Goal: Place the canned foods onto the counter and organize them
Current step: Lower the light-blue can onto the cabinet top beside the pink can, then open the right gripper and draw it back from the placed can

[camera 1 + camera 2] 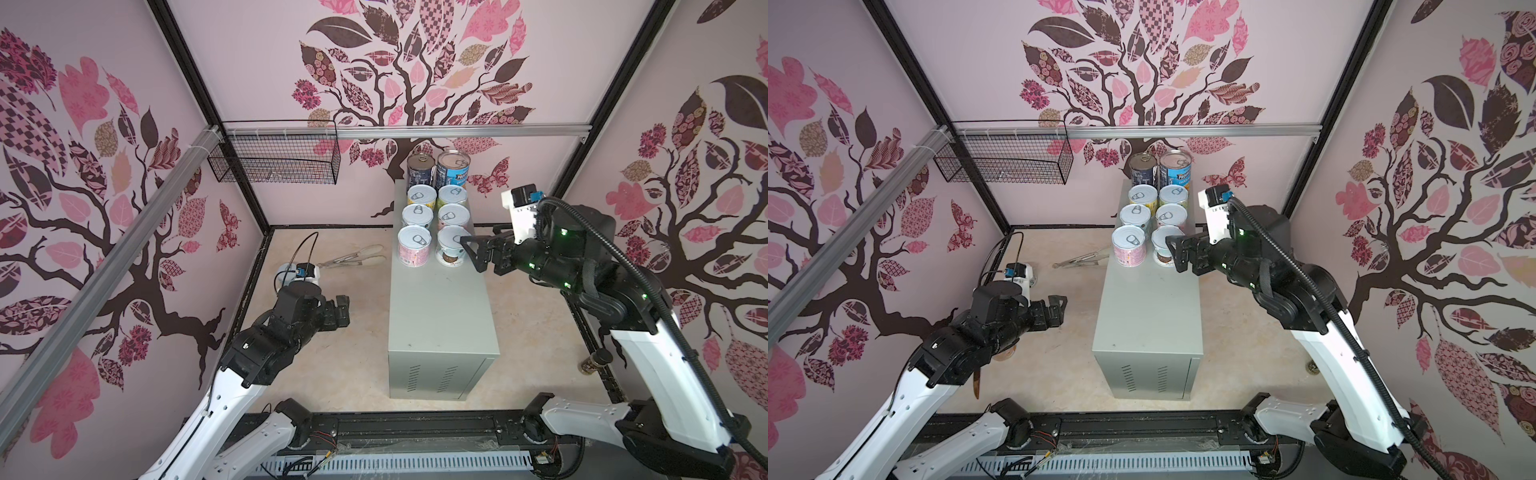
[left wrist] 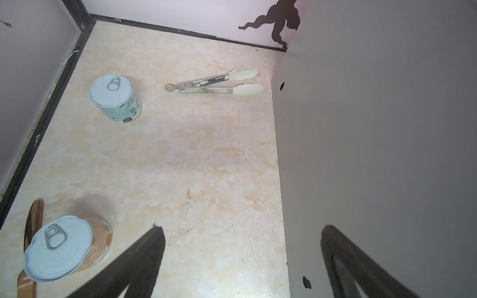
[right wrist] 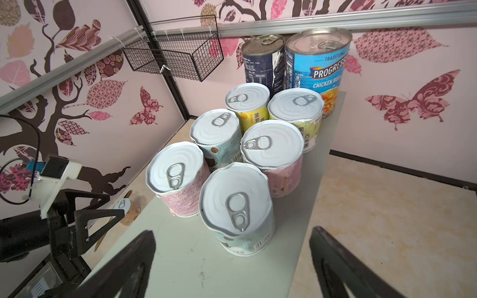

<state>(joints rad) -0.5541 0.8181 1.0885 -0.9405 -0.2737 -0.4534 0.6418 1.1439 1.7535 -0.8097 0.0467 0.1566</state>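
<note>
Left claw (image 1: 1059,309) spread empty, nearer to both short pale-lidded tins on beige floor (image 2: 193,154): peach-labelled tin (image 2: 64,247) just behind it, seemingly upright, teal-labelled tin (image 2: 114,99) farther off sideways; right claw (image 1: 1175,255) released, facing placed tins (image 3: 271,147) atop tall grey-green metal counter (image 1: 1146,316).

On the tall blue can (image 3: 318,74): "TRADITIONAL", "PROGRESS…", "CHICKEN NOO…"; "菠萝" on the yellow can (image 3: 254,117)

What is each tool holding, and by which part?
Nothing. The right tool stands open by the front can on the counter, not clamping it; the left tool hangs open and empty over the floor.
</note>
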